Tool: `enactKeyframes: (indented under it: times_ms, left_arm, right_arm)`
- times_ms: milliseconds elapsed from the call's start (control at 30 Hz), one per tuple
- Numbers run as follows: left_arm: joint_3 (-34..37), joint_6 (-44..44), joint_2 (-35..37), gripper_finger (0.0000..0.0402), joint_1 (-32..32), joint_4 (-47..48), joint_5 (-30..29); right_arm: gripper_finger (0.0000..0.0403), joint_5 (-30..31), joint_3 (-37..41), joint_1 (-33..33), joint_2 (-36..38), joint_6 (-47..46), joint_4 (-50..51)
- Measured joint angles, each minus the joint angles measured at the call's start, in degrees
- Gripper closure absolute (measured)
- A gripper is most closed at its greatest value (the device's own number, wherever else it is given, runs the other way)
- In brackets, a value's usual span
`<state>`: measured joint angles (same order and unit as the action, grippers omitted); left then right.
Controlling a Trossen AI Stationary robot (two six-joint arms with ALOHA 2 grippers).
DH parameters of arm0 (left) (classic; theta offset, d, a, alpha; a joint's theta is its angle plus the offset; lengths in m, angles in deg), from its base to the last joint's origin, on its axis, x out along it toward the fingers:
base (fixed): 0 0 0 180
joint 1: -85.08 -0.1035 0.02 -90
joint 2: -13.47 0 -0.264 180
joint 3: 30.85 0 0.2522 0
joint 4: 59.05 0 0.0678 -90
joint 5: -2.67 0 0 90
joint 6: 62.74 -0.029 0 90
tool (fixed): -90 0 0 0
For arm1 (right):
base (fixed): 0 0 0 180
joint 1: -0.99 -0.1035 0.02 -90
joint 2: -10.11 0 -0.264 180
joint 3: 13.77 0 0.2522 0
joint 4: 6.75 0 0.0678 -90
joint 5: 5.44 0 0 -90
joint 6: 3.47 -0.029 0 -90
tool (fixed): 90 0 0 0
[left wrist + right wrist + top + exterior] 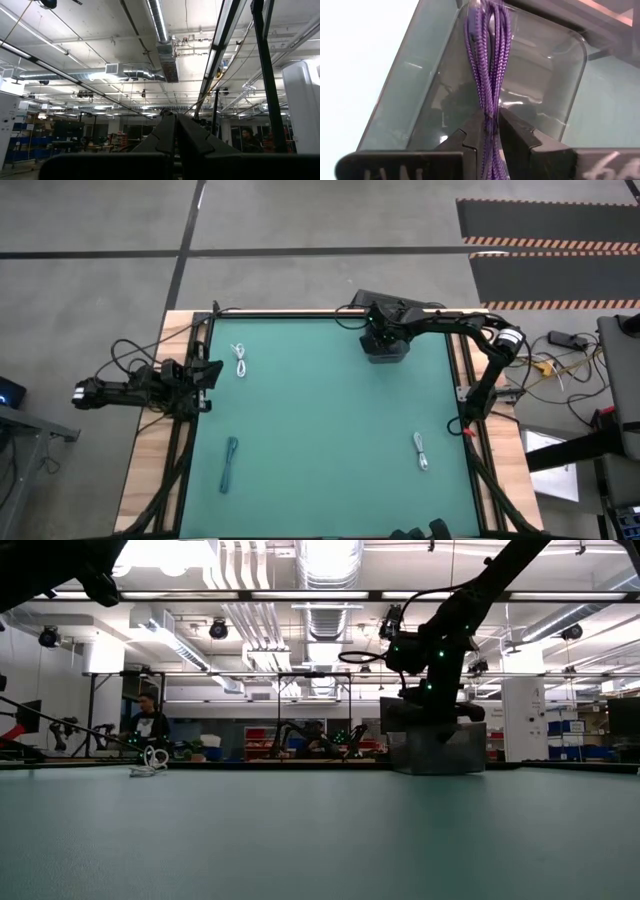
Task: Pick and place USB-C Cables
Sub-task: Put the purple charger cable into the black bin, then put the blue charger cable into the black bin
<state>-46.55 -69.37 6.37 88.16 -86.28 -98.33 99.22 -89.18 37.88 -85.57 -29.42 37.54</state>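
Purple braided cable (487,75), nearest the right wrist camera, pinched between the right gripper's (490,131) fingers, which are nearly closed on the bundle; it hangs over the open mouth of a clear plastic bin (560,65), not yet let go. High view: right gripper (385,338) sits directly above that bin (387,352), at the far edge of the green counter (330,440). Bin contents otherwise hard to make out; nothing clearly lying inside. Left on the counter, all well apart from the bin: white cable (240,361) toward the left arm's side, teal-blue cable (230,462) near the front on that same side, light grey cable (421,451) near the front on the bin's side. Judgement: first cable at the drop point, three yet to fetch. Left gripper (207,372) waits off the counter's left edge, far from the bin; its wrist view shows the fingers (187,137) pressed together, holding nothing.
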Motion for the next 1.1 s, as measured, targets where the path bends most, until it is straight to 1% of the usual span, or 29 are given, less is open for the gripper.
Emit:
enactKeyframes:
  times_ms: [267, 433, 533, 700, 933, 1100]
  left_arm:
    - [0.0, 0.0, 0.0, 0.0402, 0.0, 0.0, 0.0]
    - [0.0, 0.0, 0.0, 0.0402, 0.0, 0.0, 0.0]
    - [0.0, 0.0, 0.0, 0.0402, 0.0, 0.0, 0.0]
    - [0.0, 0.0, 0.0, 0.0402, 0.0, 0.0, 0.0]
    - [0.0, 0.0, 0.0, 0.0402, 0.0, 0.0, 0.0]
    - [0.0, 0.0, 0.0, 0.0402, 0.0, 0.7, 0.0]
  right_arm:
    - [0.0326, 0.4, -0.3, 0.0, 0.3, 0.5, 0.9]
    - [0.0315, 0.9, -0.6, -0.1, 2.2, 2.6, 1.6]
    - [0.0315, 0.8, -0.7, -0.1, 4.4, 2.8, 2.0]
    - [0.0326, 0.5, -0.7, -0.7, 8.1, 2.8, 3.7]
    - [0.0339, 0.7, -0.7, -5.1, 14.1, 3.4, 3.4]
    - [0.0339, 4.9, -0.6, -10.3, 17.7, 6.2, 2.7]
